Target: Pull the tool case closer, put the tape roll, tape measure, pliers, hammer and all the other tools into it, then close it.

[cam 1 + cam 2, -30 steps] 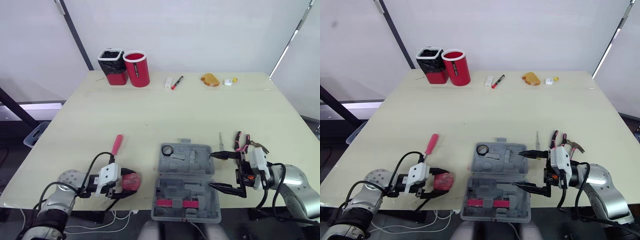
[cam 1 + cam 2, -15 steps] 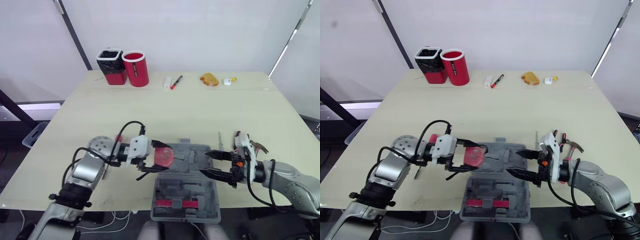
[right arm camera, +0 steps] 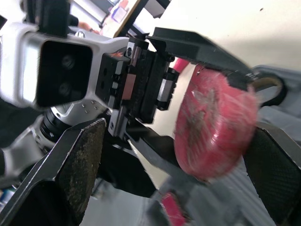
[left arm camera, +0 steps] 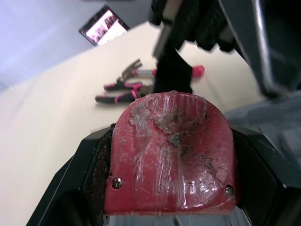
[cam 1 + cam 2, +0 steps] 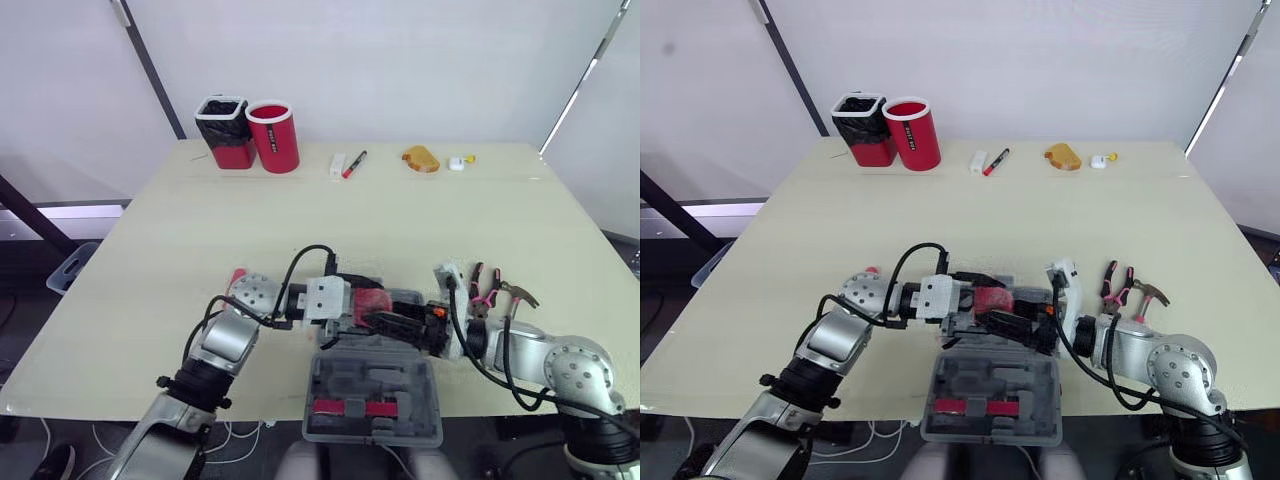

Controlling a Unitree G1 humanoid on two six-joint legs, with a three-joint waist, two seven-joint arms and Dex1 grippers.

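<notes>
The left gripper (image 5: 374, 305) is clamped on the red tape measure (image 4: 171, 150) over the 12 o'clock half of the open tool case (image 5: 372, 388). The right gripper (image 3: 178, 165), fingers spread, brackets it from 3 o'clock.

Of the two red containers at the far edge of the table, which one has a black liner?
The square one, on the robot's left: a black liner covers its mouth. The round container beside it shows none.
</notes>
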